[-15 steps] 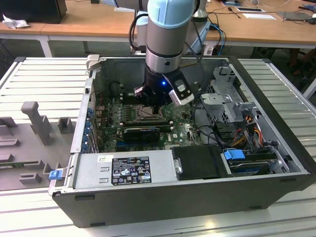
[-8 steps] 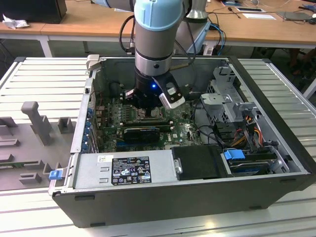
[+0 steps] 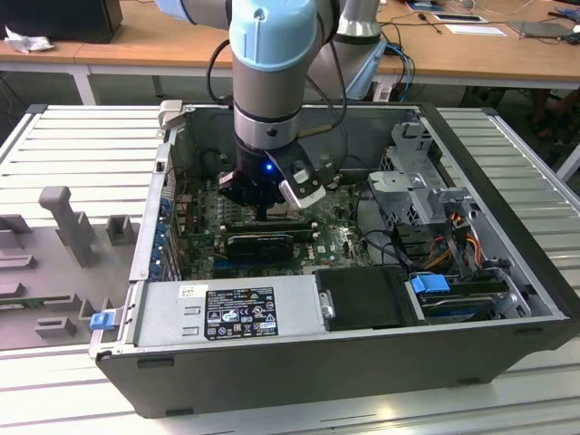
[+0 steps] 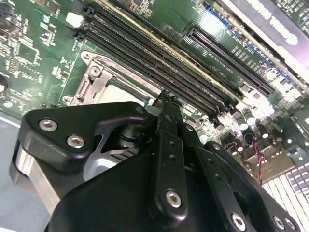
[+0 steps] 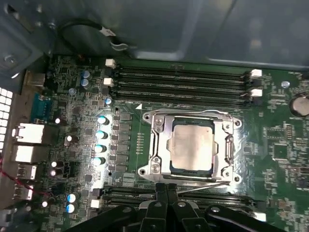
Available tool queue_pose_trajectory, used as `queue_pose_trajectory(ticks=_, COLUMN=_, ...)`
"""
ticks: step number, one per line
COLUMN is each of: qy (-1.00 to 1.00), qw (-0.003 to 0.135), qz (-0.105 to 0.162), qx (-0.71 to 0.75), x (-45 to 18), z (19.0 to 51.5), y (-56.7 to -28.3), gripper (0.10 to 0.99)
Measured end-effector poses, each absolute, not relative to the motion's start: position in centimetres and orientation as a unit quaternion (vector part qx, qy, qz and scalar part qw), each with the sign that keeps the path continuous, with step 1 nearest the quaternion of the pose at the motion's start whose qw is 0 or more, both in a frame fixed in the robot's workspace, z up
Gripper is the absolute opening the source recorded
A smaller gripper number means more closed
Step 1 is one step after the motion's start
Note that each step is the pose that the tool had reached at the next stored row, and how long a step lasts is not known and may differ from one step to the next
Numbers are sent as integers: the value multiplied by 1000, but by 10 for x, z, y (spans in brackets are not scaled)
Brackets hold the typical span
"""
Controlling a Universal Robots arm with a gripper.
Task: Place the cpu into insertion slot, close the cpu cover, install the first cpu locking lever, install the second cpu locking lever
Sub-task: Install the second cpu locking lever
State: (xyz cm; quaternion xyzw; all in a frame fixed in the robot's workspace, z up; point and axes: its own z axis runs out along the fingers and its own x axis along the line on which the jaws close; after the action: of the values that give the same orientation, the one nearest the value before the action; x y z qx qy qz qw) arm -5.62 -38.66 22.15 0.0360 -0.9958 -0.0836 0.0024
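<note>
Grooved metal table (image 3: pixel 72 136), exterior view's left: grey plastic fixtures (image 3: pixel 68 222) stand on it, just beside the open computer case (image 3: pixel 507 272). A small blue clip (image 3: pixel 101 319) sits at the case's near corner on that side.

Power supply box (image 3: pixel 227 308): silver, labelled, along the case's near edge, with a black box (image 3: pixel 367 299) beside it.

Green motherboard (image 3: pixel 340 243): lies flat on the case floor, behind the power supply.

Robot arm (image 3: pixel 267 82): pale blue and grey, reaching straight down into the middle of the case. Gripper (image 3: pixel 263 210) black, low over the board; in the first wrist view its fingers (image 5: pixel 166 195) are drawn together with no gap between the tips and nothing held, set at the edge of the socket.

Insertion slot (image 5: pixel 193 145): square socket on the board, between two banks of long black memory slots (image 5: pixel 181 82). The cpu (image 5: pixel 192 144), pale silver, lies seated flat inside it. The cpu cover (image 5: pixel 159 126), a silver metal frame, lies down around the chip, which shows through the cut-out centre. In the second wrist view the cover (image 4: pixel 99 79) shows just past the gripper body.

Drive bays (image 3: pixel 421 177) and bundled cables (image 3: pixel 458 240): exterior view's right side of the case. Wooden desk (image 3: pixel 453 50) behind.
</note>
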Motion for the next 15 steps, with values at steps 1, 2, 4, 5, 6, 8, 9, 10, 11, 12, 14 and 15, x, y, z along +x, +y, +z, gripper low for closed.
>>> queue_pose_trajectory(ticks=1, qy=-996, qw=3, qz=-84, qx=39, x=-57, z=219, y=-387, gripper=106)
queue_pose_trajectory(ticks=2, qy=-996, qw=3, qz=-85, qx=41, x=-57, z=218, y=-387, gripper=106)
queue_pose_trajectory(ticks=4, qy=-995, qw=3, qz=-88, qx=46, x=-58, z=216, y=-387, gripper=106)
queue_pose_trajectory(ticks=5, qy=-995, qw=3, qz=-92, qx=48, x=-59, z=216, y=-388, gripper=106)
queue_pose_trajectory(ticks=6, qy=-994, qw=2, qz=-95, qx=48, x=-60, z=215, y=-390, gripper=106)
queue_pose_trajectory(ticks=8, qy=-993, qw=1, qz=-105, qx=49, x=-62, z=215, y=-395, gripper=106)
queue_pose_trajectory(ticks=9, qy=-993, qw=0, qz=-111, qx=49, x=-63, z=215, y=-398, gripper=106)
queue_pose_trajectory(ticks=10, qy=-992, qw=-1, qz=-120, qx=50, x=-64, z=215, y=-399, gripper=106)
queue_pose_trajectory(ticks=11, qy=-991, qw=-1, qz=-124, qx=50, x=-65, z=214, y=-399, gripper=106)
queue_pose_trajectory(ticks=12, qy=-990, qw=-1, qz=-128, qx=51, x=-67, z=214, y=-399, gripper=106)
queue_pose_trajectory(ticks=14, qy=-990, qw=-2, qz=-135, qx=52, x=-69, z=213, y=-400, gripper=106)
queue_pose_trajectory(ticks=15, qy=-989, qw=-3, qz=-141, qx=53, x=-71, z=212, y=-401, gripper=106)
